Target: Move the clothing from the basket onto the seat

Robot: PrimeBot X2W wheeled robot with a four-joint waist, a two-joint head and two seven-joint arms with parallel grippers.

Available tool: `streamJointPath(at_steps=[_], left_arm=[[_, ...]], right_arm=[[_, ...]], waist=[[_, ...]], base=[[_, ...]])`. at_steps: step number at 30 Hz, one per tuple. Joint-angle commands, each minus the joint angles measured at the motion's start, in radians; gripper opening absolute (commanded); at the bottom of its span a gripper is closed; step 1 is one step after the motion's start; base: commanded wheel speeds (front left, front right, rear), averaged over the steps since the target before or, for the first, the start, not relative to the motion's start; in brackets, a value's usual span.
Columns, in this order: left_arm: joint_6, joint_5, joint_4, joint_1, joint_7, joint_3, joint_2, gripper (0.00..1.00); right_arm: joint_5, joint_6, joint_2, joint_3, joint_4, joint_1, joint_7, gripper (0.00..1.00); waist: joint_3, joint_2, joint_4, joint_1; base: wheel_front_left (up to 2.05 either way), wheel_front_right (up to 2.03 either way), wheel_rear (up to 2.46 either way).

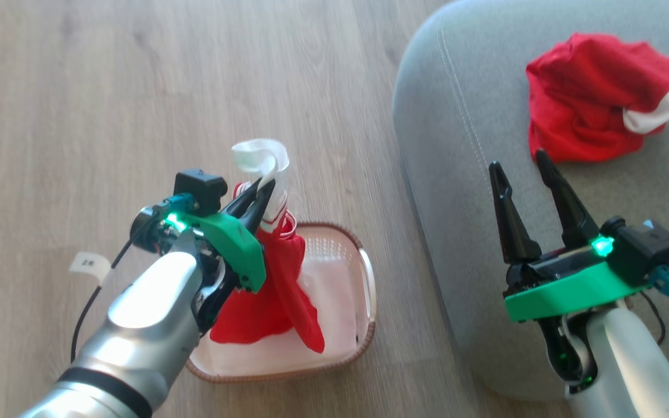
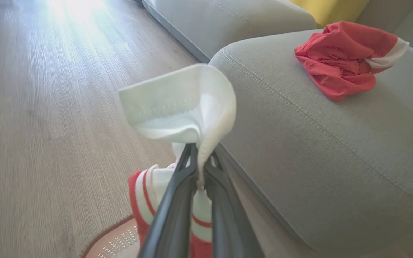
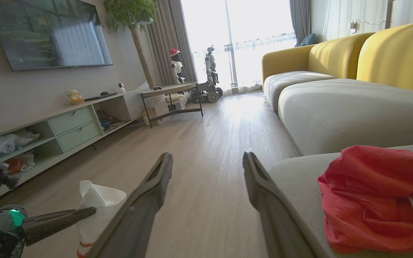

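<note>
While left tool [image 1: 267, 187] grips clothing [image 1: 281, 273], right wrist view reveals a television [image 3: 48, 32].

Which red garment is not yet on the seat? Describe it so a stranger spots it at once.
From the big grey seat, look to the floor beside it, where the white basket stands. Above the basket hangs a red garment, pinched by its white band in the shut fingers of the left gripper. The other red garment lies crumpled on the seat; this one dangles.
</note>
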Motion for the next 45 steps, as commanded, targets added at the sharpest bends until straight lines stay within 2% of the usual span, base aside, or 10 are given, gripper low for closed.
streamJointPath(at_steps=[1, 6, 11, 23, 30, 39, 45], left_arm=[[0.009, -0.005, -0.075, -0.028, -0.019, 0.041, 0.042, 0.0], [0.041, -0.014, -0.231, -0.019, -0.001, 0.058, 0.085, 0.0], [0.075, -0.018, -0.402, -0.012, 0.064, 0.063, 0.138, 0.0], [0.163, -0.023, -0.701, -0.027, 0.176, 0.096, 0.225, 0.0], [0.206, -0.033, -0.757, 0.0, 0.192, 0.124, 0.27, 0.0], [0.222, -0.034, -0.778, -0.001, 0.187, 0.142, 0.295, 0.0], [0.222, -0.031, -0.786, -0.013, 0.183, 0.141, 0.294, 0.0]], right_arm=[[0.014, 0.007, -0.013, 0.022, -0.027, 0.001, -0.006, 1.0], [0.026, 0.007, -0.019, 0.038, -0.021, 0.017, -0.006, 1.0], [0.036, 0.007, -0.025, 0.051, -0.018, 0.028, -0.005, 1.0], [0.049, 0.007, -0.031, 0.095, -0.01, 0.049, 0.001, 1.0], [0.055, 0.007, -0.038, 0.119, -0.013, 0.045, 0.009, 1.0], [0.063, 0.007, -0.045, 0.165, -0.011, 0.036, 0.013, 1.0], [0.071, 0.007, -0.051, 0.256, -0.008, -0.007, 0.025, 1.0]], waist=[[-0.05, 0.0, 0.02, 0.0001], [-0.086, 0.0, 0.026, 0.0001], [-0.103, 0.0, 0.03, 0.0001], [-0.118, 0.0, 0.035, 0.0001], [-0.117, 0.0, 0.034, 0.0001], [-0.111, 0.0, 0.047, 0.0001], [-0.105, 0.0, 0.06, 0.0001]], base=[[0.0, 0.0, 0.0], [0.0, 0.0, 0.0], [0.0, 0.0, 0.0], [0.0, 0.0, 0.0], [0.0, 0.0, 0.0], [0.0, 0.0, 0.0], [0.0, 0.0, 0.0]])
